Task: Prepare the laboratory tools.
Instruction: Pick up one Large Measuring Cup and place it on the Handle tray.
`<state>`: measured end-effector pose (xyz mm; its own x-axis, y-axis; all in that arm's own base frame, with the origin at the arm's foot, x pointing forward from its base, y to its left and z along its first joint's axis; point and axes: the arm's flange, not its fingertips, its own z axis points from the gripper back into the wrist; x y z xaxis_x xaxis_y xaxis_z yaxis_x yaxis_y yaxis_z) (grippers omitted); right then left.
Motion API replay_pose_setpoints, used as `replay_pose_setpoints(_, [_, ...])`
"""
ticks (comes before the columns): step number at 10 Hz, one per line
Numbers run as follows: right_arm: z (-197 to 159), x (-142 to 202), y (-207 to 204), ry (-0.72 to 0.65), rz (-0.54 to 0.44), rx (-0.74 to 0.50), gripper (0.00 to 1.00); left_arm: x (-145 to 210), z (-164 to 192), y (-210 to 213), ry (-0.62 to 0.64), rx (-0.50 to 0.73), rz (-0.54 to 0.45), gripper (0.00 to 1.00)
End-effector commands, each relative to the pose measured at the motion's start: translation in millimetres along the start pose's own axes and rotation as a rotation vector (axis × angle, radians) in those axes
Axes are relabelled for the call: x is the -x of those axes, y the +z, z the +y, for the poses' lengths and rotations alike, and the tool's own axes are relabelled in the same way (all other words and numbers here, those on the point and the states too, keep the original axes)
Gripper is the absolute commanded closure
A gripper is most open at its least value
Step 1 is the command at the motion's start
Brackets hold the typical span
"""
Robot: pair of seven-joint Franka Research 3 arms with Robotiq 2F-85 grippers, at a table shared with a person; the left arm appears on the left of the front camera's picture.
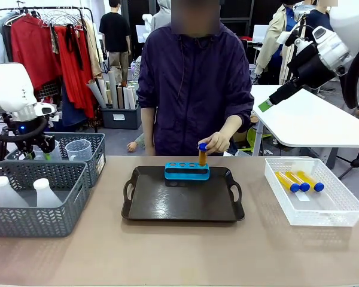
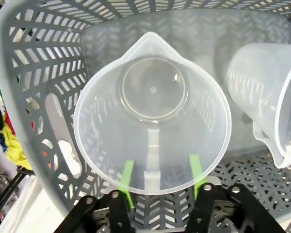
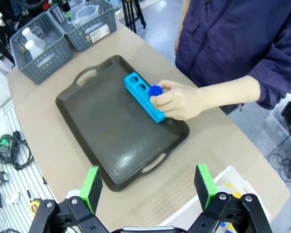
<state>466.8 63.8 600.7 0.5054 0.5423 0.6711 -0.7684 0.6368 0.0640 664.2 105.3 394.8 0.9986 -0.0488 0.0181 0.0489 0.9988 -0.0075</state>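
A clear handled measuring beaker [image 2: 153,92] stands in the far grey basket [image 2: 34,73], seen from above. My left gripper [image 2: 162,174] is open, its green pads either side of the beaker's handle with a gap on each side. In the front view that gripper [image 1: 39,152] is down in the basket beside the beaker [image 1: 79,149]. The blue rack [image 1: 186,171] stands on the black tray [image 1: 182,206]. A person's hand [image 1: 215,142] holds a blue-capped tube [image 1: 202,154] at its right hole. Three tubes [image 1: 299,181] lie in the white basket [image 1: 314,212]. My right gripper [image 3: 148,187] hangs open high above the table.
A second clear beaker [image 2: 266,97] stands beside the first in the same basket. Two white conical flasks [image 1: 24,191] stand in the near grey basket [image 1: 33,221]. My right arm [image 1: 314,57] is raised at upper right. The person stands at the table's far edge.
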Motion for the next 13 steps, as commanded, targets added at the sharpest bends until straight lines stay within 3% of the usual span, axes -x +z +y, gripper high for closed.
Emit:
replay_pose_setpoints(1, [0.0,-0.5,1.4,0.003,-0.01,-0.012,0.0,5.1,-0.9,2.6,0.029,-0.027,-0.011,1.0])
replay_pose_setpoints(8, [0.0,-0.5,1.4,0.003,-0.01,-0.012,0.0,18.3,0.0,43.9,-0.023,-0.006,-0.059,1.0])
replay_pose_setpoints(13, [0.0,-0.5,1.4,0.003,-0.01,-0.012,0.0,43.7,-20.9,173.0,-0.232,-0.029,-0.154,1.0])
